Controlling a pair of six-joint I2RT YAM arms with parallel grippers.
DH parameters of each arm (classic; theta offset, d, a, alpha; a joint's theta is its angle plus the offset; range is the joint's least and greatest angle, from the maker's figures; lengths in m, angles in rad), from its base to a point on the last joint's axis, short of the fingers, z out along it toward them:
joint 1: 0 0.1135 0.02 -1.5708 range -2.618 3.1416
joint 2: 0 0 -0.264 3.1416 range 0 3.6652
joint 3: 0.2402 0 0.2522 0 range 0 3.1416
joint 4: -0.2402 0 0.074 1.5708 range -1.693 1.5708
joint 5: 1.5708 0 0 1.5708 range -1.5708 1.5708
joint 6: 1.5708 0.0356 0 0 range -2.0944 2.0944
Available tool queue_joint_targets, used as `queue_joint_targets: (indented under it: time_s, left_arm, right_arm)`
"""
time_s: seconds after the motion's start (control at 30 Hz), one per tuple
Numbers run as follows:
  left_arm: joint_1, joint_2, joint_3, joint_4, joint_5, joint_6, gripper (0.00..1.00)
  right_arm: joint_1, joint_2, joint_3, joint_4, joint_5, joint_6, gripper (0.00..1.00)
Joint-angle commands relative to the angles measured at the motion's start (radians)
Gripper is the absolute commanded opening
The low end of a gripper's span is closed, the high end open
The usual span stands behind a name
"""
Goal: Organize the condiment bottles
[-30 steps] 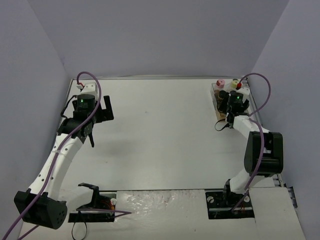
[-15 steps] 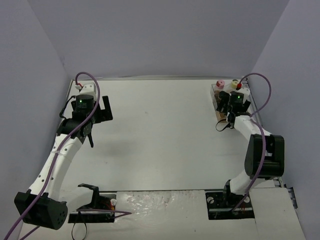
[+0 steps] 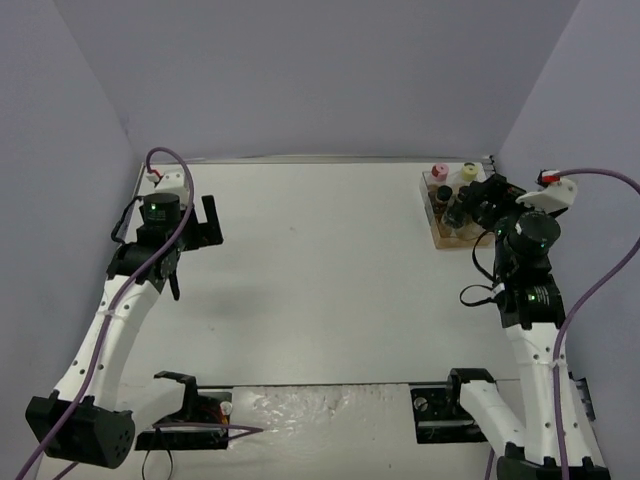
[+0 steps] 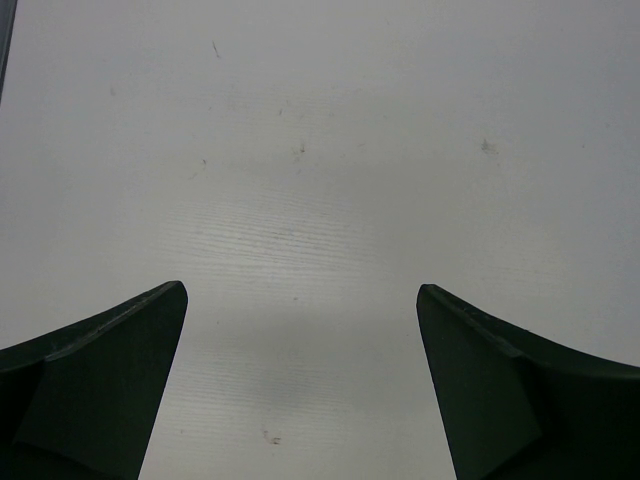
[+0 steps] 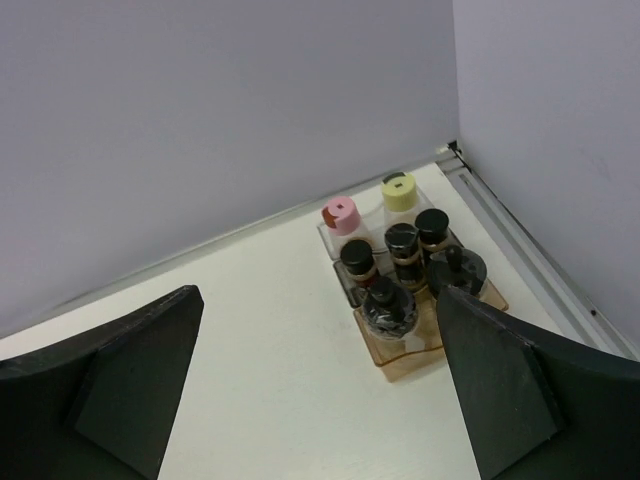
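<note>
Seven condiment bottles (image 5: 402, 240) stood packed together in a clear tray (image 5: 400, 357) with a wooden base, at about two o'clock on the table (image 3: 320, 270), close to the far right corner. Counted from the right wrist view, there was one pink-capped jar (image 5: 341, 214), one pale-yellow-capped jar (image 5: 399, 191) and five black-topped ones.

The right gripper (image 5: 318, 300) hung near the tray at its five o'clock side, jaws spread wide and empty. The left gripper (image 4: 300, 287) hovered over bare table at about ten o'clock, jaws equally wide with nothing between them.

The bottles looked small, light and rigid, with smooth sides that would probably slip and tip easily. Because they stood nearly touching, the surest hold seemed to be from above, pinching a cap or the neck just beneath it.
</note>
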Motion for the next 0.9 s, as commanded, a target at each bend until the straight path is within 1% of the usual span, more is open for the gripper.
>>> queue_joint_targets:
  time_s: [0.0, 0.07, 0.13, 0.2, 0.33, 0.43, 0.67, 0.77, 0.87]
  left_arm:
    - [0.011, -0.077, 0.093, 0.052, 0.042, 0.052, 0.97]
    - [0.010, -0.096, 0.106, 0.051, 0.050, 0.063, 0.97]
    - [0.008, -0.112, 0.112, 0.043, 0.054, 0.067, 0.97]
    - [0.008, -0.122, 0.117, 0.038, 0.054, 0.069, 0.97]
    - [0.007, -0.140, 0.112, 0.039, 0.045, 0.065, 0.97]
    - [-0.002, -0.166, 0.046, 0.076, 0.047, 0.052, 0.97]
    - [-0.034, -0.243, -0.086, 0.112, -0.002, 0.068, 0.97]
    - [-0.042, -0.306, -0.160, 0.174, -0.027, 0.074, 0.97]
    - [-0.043, -0.327, -0.195, 0.225, -0.035, 0.064, 0.97]
  right_arm:
    - [0.071, -0.160, -0.030, -0.027, 0.054, 0.033, 1.00]
    - [0.125, -0.220, -0.029, -0.074, 0.088, 0.002, 1.00]
    - [0.154, -0.270, -0.015, -0.119, 0.086, -0.037, 1.00]
    - [0.163, -0.307, -0.009, -0.161, 0.099, -0.049, 1.00]
    - [0.162, -0.372, -0.027, -0.221, 0.050, -0.095, 1.00]
    - [0.162, -0.421, -0.064, -0.286, -0.017, -0.129, 1.00]
    - [0.162, -0.558, -0.157, -0.296, -0.019, -0.141, 1.00]
    - [0.162, -0.569, -0.167, -0.294, -0.011, -0.147, 1.00]
    - [0.162, -0.601, -0.192, -0.282, 0.003, -0.135, 1.00]
